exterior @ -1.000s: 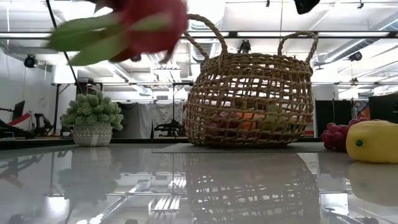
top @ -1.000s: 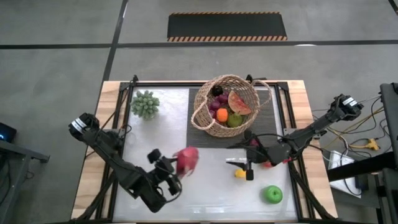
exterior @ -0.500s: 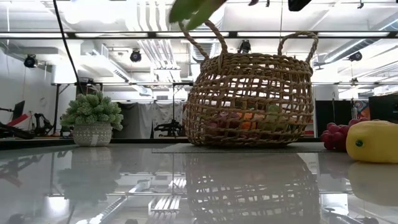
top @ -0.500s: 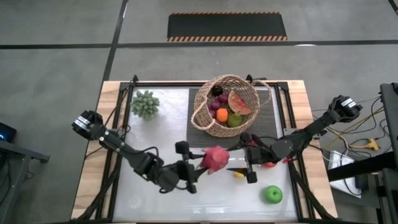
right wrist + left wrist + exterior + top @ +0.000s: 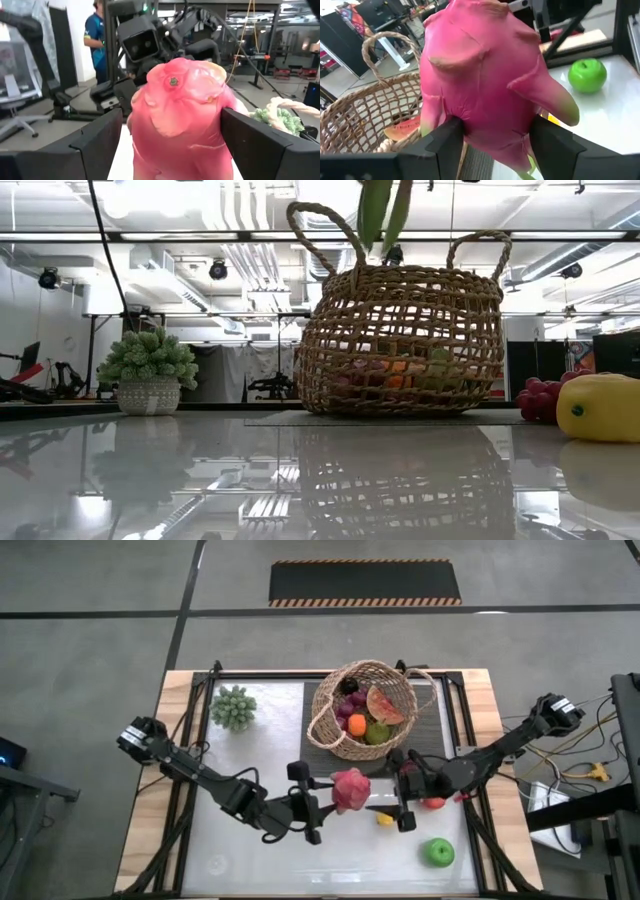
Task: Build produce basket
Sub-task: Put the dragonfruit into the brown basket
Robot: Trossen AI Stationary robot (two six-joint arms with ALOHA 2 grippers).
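A: Left gripper (image 5: 322, 808) is clamped on the dragon fruit (image 5: 349, 790), held aloft just short of the basket (image 5: 330, 730).

B: Right gripper (image 5: 400, 790) sits beside it, fingers wide either side of the fruit. Risk?

A: Prob. a clash btwn arms, or the fruit clips the rim & drops.

The dragon fruit (image 5: 349, 790) fills the gap between both grippers, and the basket (image 5: 372, 710) blocks passage at 12 o'clock. The table (image 5: 250, 740) lies open at 6 o'clock, toward the near edge.
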